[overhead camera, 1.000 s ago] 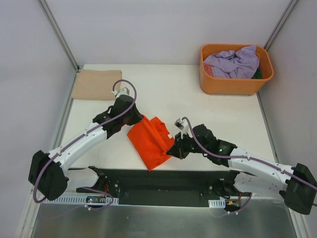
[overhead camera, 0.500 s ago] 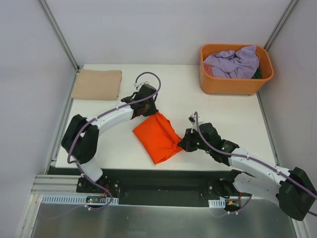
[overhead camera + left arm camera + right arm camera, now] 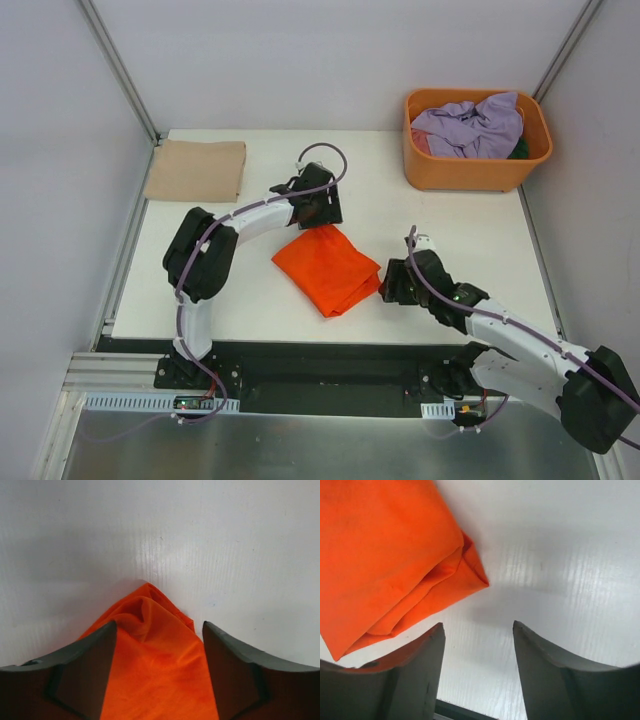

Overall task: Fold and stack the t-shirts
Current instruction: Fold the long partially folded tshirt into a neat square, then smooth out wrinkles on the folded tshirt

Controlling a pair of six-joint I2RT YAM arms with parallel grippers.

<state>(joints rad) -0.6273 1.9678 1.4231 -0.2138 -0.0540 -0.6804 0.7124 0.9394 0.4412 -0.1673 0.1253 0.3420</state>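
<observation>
The bright orange t-shirt [image 3: 328, 268] lies folded into a small square in the middle of the white table [image 3: 440, 220]. My left gripper [image 3: 325, 212] stands open over its far corner; in the left wrist view that orange corner [image 3: 155, 665] lies loose between the spread fingers [image 3: 85, 667]. Just right of the shirt's right corner my right gripper [image 3: 390, 284] is also open. Only bare table shows between its fingers [image 3: 545, 670], with the orange fold [image 3: 385, 555] up to their left. A tan t-shirt [image 3: 196, 170] lies folded at the far left.
An orange plastic basket [image 3: 470, 175] stands at the far right corner, holding a crumpled lavender t-shirt [image 3: 470, 125] and a bit of dark green cloth [image 3: 519, 150]. Grey walls close in the table on three sides.
Both grippers were shut on the orange shirt and swept it rightward over itself. Now both have let go and stand open, with the shirt lying flat and more compact.
</observation>
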